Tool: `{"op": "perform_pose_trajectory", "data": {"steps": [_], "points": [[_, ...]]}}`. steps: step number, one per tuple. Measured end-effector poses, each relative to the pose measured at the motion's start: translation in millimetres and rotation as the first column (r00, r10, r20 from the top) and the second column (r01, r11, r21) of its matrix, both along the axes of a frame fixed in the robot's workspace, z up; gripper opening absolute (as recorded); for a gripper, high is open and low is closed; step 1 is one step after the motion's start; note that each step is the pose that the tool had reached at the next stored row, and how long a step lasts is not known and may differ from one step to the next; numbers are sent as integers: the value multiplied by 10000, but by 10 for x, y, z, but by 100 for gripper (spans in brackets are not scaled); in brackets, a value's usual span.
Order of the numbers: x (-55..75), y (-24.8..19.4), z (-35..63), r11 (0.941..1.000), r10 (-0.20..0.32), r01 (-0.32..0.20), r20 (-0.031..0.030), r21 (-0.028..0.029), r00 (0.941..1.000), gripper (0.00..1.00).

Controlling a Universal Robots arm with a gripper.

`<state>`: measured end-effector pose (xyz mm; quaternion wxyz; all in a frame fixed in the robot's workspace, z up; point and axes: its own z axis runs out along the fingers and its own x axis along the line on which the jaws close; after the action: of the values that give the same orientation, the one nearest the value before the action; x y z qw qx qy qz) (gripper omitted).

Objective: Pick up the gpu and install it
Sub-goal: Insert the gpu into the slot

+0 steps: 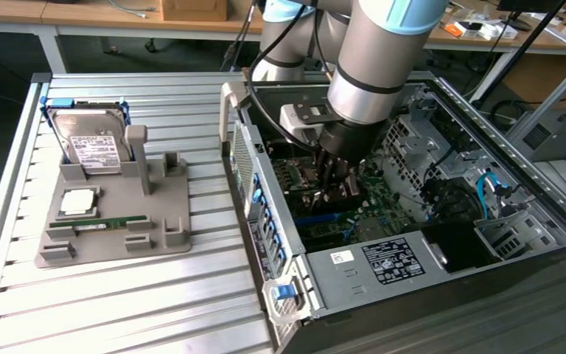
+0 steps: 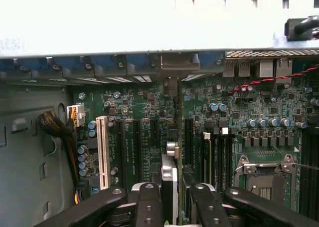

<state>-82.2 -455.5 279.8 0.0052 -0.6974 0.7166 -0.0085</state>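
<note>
One arm reached down into the open computer case [image 1: 519, 184], gripper [image 1: 340, 181] low over the motherboard [image 1: 347, 214] near the case's middle. Wrist view: gpu [image 2: 170, 187] stood edge-on between the black fingers [image 2: 148, 207], jaws mostly closed and clamped on the card's two faces, its metal bracket end pointing toward the case's rear wall at 12 o'clock. Card's lower edge sat right over the motherboard slots; seated or just above, could not tell. White PCI slot [image 2: 102, 152] lay at 9 o'clock of the card, memory slots and empty CPU socket [image 2: 264, 179] at 3 o'clock. In the exterior view, grey parts holder [image 1: 116, 214] sat on the slatted table [image 1: 116, 310] at 9 o'clock of the case, well apart, with hard drive [image 1: 88, 144] upright in it, a CPU [image 1: 77, 203] flat, and green memory stick [image 1: 106, 223] lying just below it.
</note>
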Motion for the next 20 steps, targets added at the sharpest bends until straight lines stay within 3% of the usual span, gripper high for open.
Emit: {"op": "perform_pose_trajectory", "data": {"steps": [7, 20], "points": [[-1, -6, -27, 9992, -387, 387, -1, -15, 9992, 27], [-9, -44, -50, 9992, -388, 388, 0, -12, 9992, 27]]}}
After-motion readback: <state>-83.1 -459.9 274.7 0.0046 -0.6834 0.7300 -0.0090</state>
